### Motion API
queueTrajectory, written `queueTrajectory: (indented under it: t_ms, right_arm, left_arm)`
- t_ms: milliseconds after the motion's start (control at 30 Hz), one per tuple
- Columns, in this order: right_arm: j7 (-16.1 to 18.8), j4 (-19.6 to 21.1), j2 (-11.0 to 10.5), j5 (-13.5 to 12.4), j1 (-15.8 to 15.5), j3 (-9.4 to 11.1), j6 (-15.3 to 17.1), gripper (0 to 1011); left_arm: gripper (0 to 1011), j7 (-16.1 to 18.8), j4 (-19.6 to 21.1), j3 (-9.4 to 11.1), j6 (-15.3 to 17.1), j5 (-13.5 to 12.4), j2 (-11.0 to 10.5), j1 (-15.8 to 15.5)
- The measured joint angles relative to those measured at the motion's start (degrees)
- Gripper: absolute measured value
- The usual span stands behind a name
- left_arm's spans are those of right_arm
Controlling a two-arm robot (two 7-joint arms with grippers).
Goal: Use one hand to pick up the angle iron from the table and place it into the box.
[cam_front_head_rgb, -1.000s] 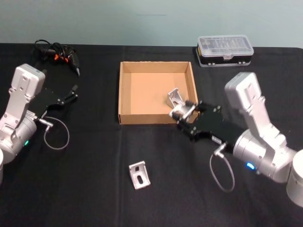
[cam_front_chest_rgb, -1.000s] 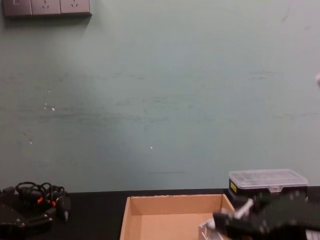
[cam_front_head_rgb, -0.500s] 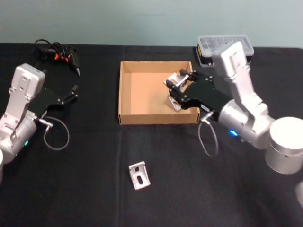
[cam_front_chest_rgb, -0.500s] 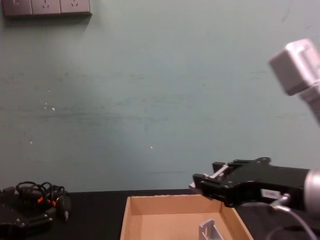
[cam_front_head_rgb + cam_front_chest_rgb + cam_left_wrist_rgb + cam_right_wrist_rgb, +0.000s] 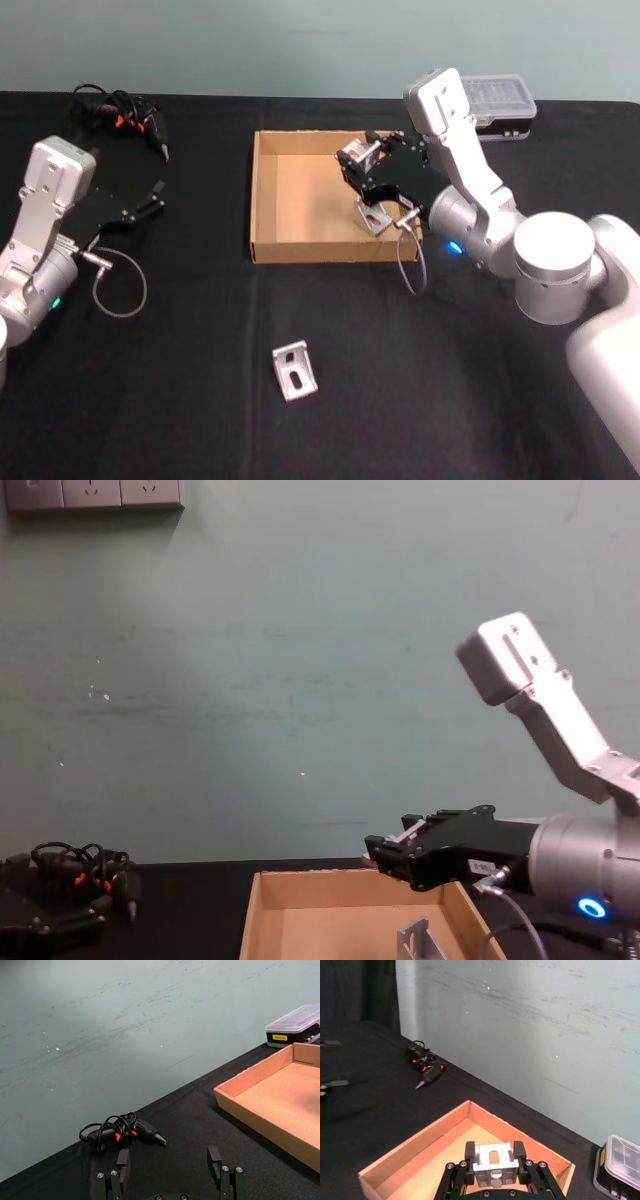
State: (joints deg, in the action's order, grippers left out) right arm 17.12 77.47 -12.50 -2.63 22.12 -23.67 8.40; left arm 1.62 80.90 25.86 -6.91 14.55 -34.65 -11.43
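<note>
1. Right claw [image 5: 354, 162] moved up-left, now over box [image 5: 330, 250] right half, clamping iron [image 5: 492, 1160].
2. Second iron [image 5: 372, 217] inside box; third iron [image 5: 294, 370] on surface [image 5: 200, 400], lower center.
3. Left claw [image 5: 170, 1180] released, far left.

place: robot lab bench | cues: black table [image 5: 200, 430], bare wall [image 5: 300, 680], sockets [image 5: 92, 494], clear-lidded parts case [image 5: 505, 98]

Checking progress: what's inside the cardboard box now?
One metal bracket lies near the box's right wall. The right gripper, clamping a second bracket above, covers some floor. Left gripper parked left.
</note>
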Motion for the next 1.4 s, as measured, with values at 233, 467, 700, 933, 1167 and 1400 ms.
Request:
queueTrajectory:
  t_ms: [233,467,700,933,1167,1400]
  right_arm:
    - [-0.7,-5.7,2.2,1.0,2.8,0.3,-1.1,459]
    - [-1.2,-11.1,4.1,1.7,5.3,0.9,-1.8,460]
    - [-1.3,-15.7,5.4,2.4,8.1,1.2,-2.5,460]
    - [-0.9,-19.7,6.6,3.2,10.4,0.9,-3.3,460]
    - [-0.2,-22.6,7.7,3.9,11.7,0.1,-4.0,459]
    - [0.1,-25.2,8.8,4.9,12.8,-0.8,-4.4,459]
  left_arm:
    - [1011,0.0,0.0,0.0,0.0,0.0,0.0,0.0]
    - [1011,0.0,0.0,0.0,0.0,0.0,0.0,0.0]
    - [1011,0.0,0.0,0.0,0.0,0.0,0.0,0.0]
    - [1011,0.0,0.0,0.0,0.0,0.0,0.0,0.0]
    - [1011,0.0,0.0,0.0,0.0,0.0,0.0,0.0]
    - [1011,0.0,0.0,0.0,0.0,0.0,0.0,0.0]
